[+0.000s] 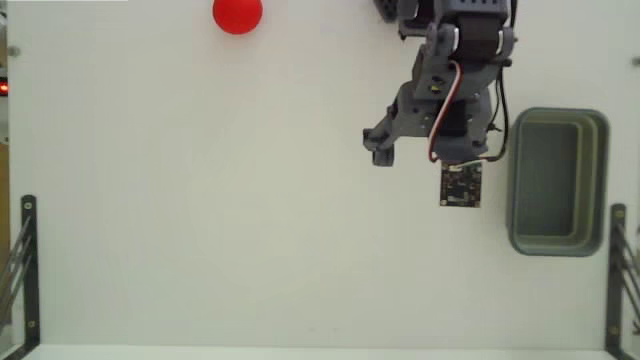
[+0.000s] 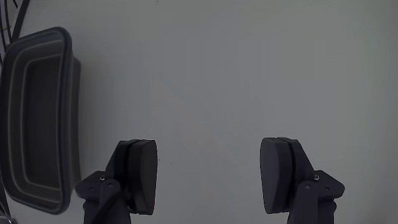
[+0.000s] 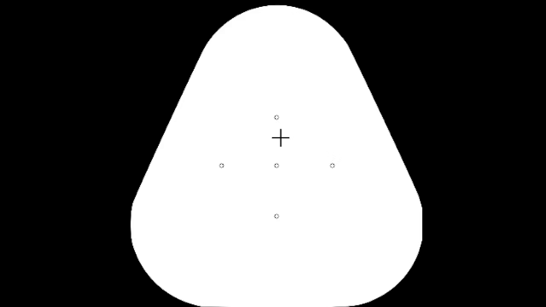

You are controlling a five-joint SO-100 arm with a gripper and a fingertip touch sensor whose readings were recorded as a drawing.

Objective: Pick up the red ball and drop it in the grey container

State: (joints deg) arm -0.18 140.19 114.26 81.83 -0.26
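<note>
The claw is spread wide and grasps nothing: in the wrist view its two dark fingers stand well apart with only bare white tabletop between them, a stance that suits an arm not yet committed to a grasp. In the fixed view the arm reaches in from the top edge and hangs just beside the grey container, on its left, with a small circuit board at its lower end. The red ball lies well apart from it, near the top edge and left of centre on the tabletop, partly cut off by the frame; it does not show in the wrist view at all, so the camera on the arm is pointed away from it. The container sits open side up at the right of the fixed view and appears empty, which fits a tub waiting to receive a drop; in the wrist view it shows at the left edge. Judging by this layout, the pick has not begun and the arm must first swing across to the ball. Counted: one red ball, one grey container, one arm with one claw of two fingers, and two dark metal brackets at the lower left and right edges
</note>
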